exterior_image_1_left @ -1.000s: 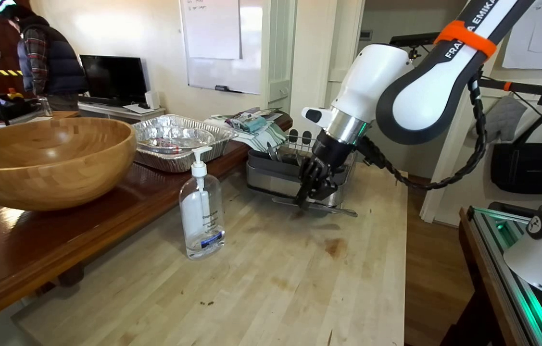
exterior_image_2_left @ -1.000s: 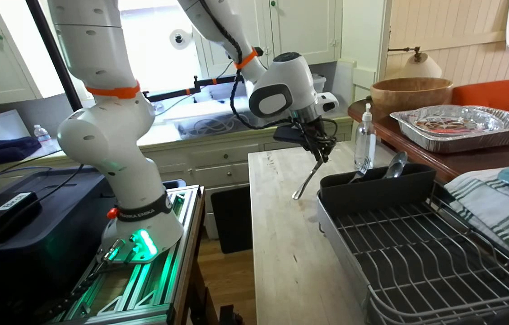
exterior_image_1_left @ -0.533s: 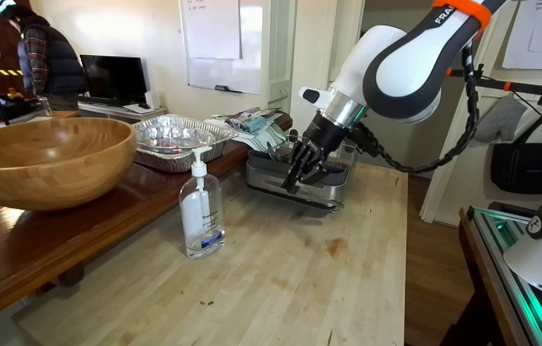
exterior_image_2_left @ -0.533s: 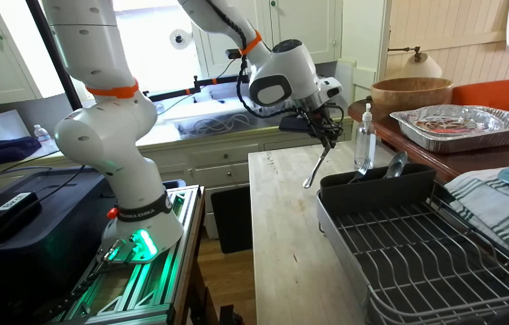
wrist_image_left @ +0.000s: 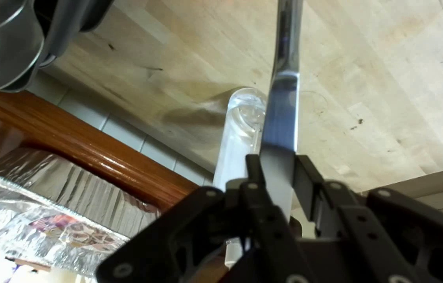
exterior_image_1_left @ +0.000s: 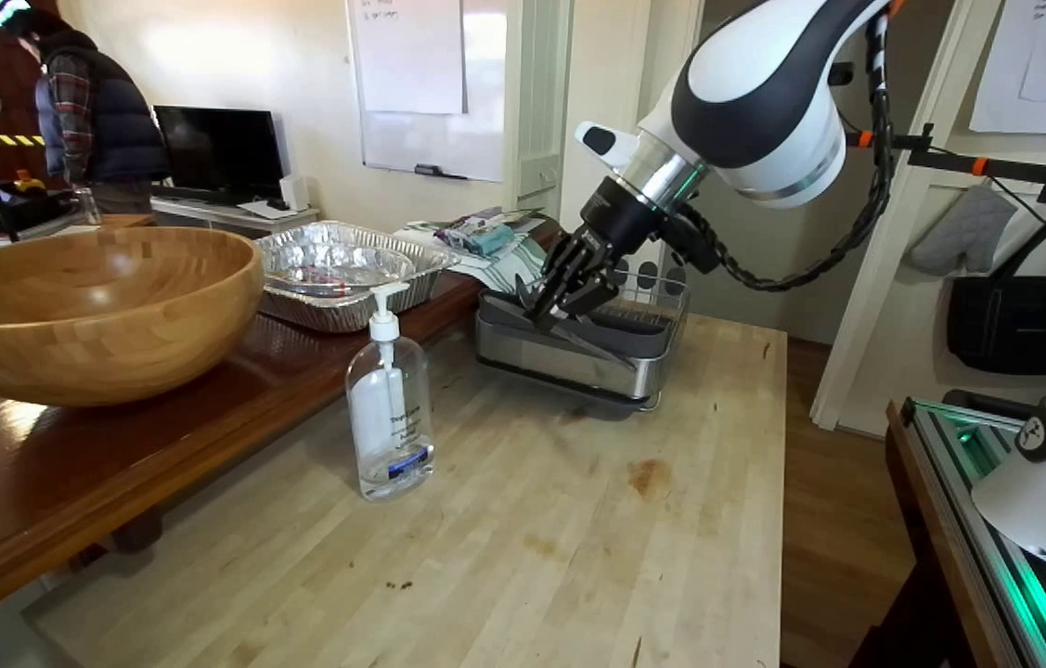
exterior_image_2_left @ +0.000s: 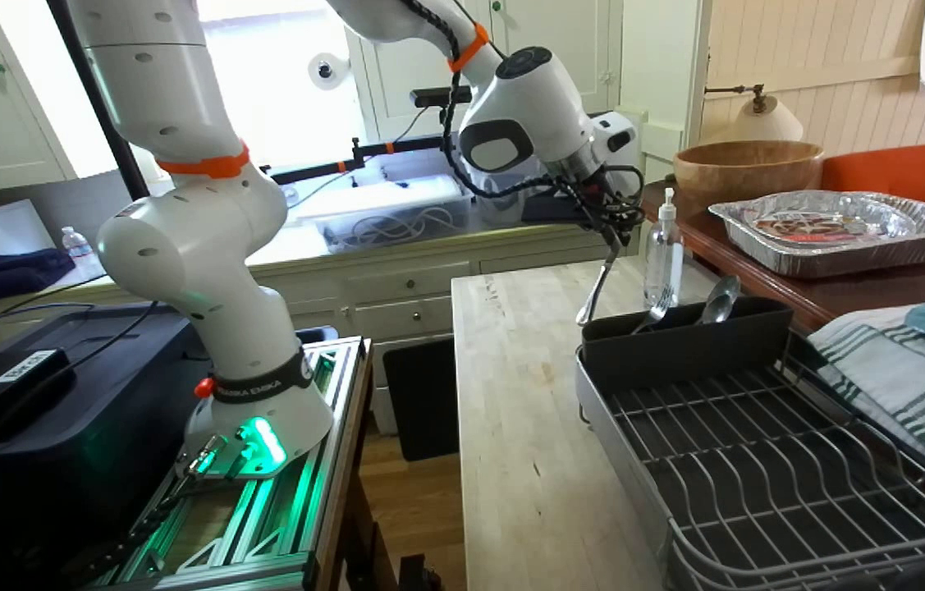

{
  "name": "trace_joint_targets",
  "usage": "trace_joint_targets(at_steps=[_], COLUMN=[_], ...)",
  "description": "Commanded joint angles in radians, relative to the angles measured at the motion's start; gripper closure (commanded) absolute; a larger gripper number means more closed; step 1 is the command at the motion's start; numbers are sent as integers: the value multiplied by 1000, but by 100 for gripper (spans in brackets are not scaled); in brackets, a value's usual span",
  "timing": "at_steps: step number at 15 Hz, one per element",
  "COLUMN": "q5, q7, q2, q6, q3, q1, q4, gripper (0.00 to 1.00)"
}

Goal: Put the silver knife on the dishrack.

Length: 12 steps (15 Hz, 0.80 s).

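- Your gripper (wrist_image_left: 278, 167) is pinching the silver knife (wrist_image_left: 280, 112); both fingers (wrist_image_left: 310, 184) are touching its broad, flat section, one from each side.
- In the wrist view, the knife's narrower part is running away from the fingertips and out past the top edge.
- In an exterior view, you are holding the knife (exterior_image_2_left: 596, 291) up off the tabletop (exterior_image_2_left: 519, 410), and it is hanging at a slant, its free end pointing down.
- That free end is showing near the corner of the dark caddy (exterior_image_2_left: 688, 349), which is sitting at one end of the dishrack (exterior_image_2_left: 625, 455).
- In an exterior view, the knife (exterior_image_1_left: 592, 345) is crossing in front of the rack's outer wall; whether it is touching the rack, you cannot tell from here.
- A fork (exterior_image_2_left: 659, 309) and a spoon (exterior_image_2_left: 721, 300) are leaning in the caddy.
- The soap bottle (exterior_image_1_left: 393, 417) is standing upright on the tabletop, apart from your gripper; in the wrist view it is showing just beside the knife.
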Motion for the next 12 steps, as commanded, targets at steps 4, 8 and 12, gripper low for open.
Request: trace_joint_targets(at_steps=[4,8,12], q5=[202,292,372], q7=[-219,-313,-407], q2=[-15,-13,-10], q6=[-27,-26,-33], q3=[7,6,2], q1=[-20,-19,-20], q4=[65,98,133], gripper=[94,94,94])
